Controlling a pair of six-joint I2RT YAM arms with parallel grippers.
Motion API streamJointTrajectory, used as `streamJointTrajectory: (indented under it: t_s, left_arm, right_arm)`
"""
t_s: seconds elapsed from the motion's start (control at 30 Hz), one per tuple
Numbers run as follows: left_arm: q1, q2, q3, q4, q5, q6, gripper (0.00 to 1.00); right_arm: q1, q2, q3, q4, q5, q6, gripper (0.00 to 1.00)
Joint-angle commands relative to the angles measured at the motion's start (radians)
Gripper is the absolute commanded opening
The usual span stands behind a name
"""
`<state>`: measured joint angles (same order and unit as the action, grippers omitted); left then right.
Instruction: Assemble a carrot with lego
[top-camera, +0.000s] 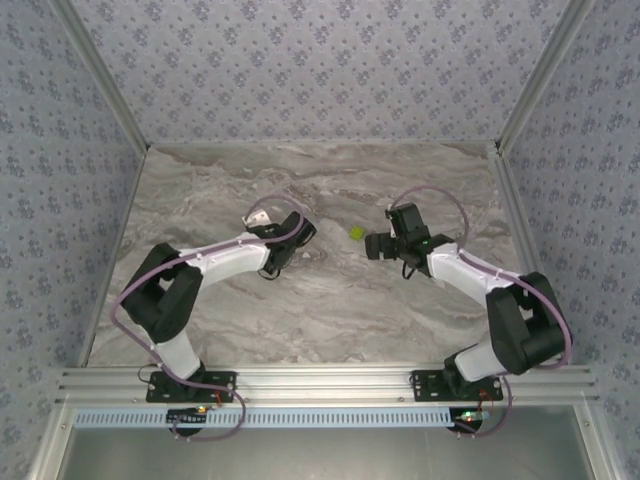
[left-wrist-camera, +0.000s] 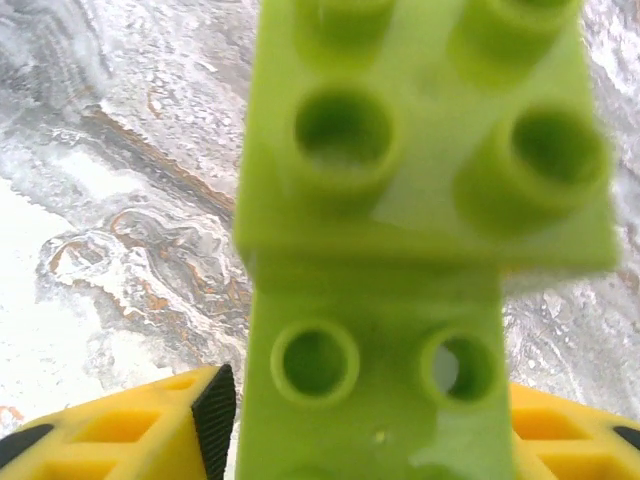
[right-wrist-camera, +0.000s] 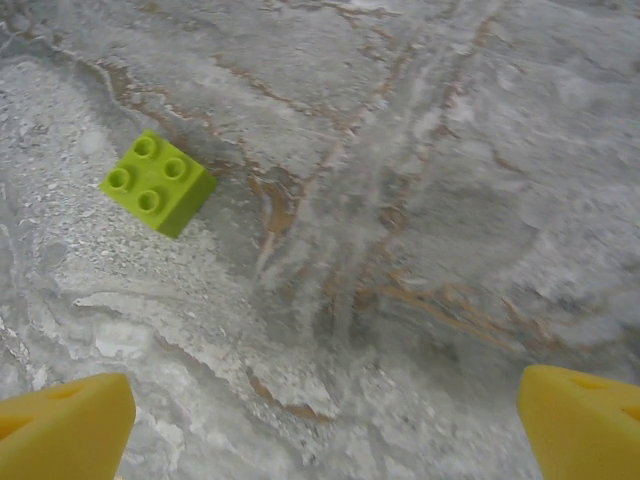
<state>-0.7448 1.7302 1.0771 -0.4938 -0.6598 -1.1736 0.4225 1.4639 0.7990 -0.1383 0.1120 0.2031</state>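
Note:
A stack of lime-green lego bricks (left-wrist-camera: 400, 200) stands close up between my left gripper's (left-wrist-camera: 365, 425) yellow fingers (left-wrist-camera: 130, 430). A thin gap shows between the left pad and the stack, and the jaws are about half open. From above, the left gripper (top-camera: 290, 240) is low over the table's middle left. A single lime-green square brick (right-wrist-camera: 157, 183) lies on the table (right-wrist-camera: 420, 200), studs up. My right gripper (right-wrist-camera: 325, 420) stands wide open over bare table, below and right of that brick. From above, that brick (top-camera: 356, 232) lies just left of the right gripper (top-camera: 375, 245). The carrot is out of view.
The marble-patterned table (top-camera: 320, 320) is closed in by patterned walls at the left (top-camera: 60, 200), back (top-camera: 320, 70) and right (top-camera: 590, 200). An aluminium rail (top-camera: 320, 385) runs along the near edge by the arm bases.

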Motion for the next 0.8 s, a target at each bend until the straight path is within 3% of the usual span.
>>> streamJointTrajectory:
  t_s: [0.0, 0.43, 0.77]
  left_arm:
    - [-0.022, 0.024, 0.055, -0.022, -0.045, -0.054, 0.58]
    - [-0.027, 0.035, 0.056, 0.006, 0.002, -0.020, 0.59]
    - [-0.059, 0.018, 0.049, 0.018, 0.076, -0.018, 0.59]
  right_arm:
    - [-0.006, 0.050, 0.010, 0.132, -0.100, -0.124, 1.00]
    - [-0.011, 0.228, 0.101, 0.162, -0.202, -0.245, 1.00]
    - [-0.014, 0.382, 0.272, 0.057, -0.206, -0.284, 0.98]
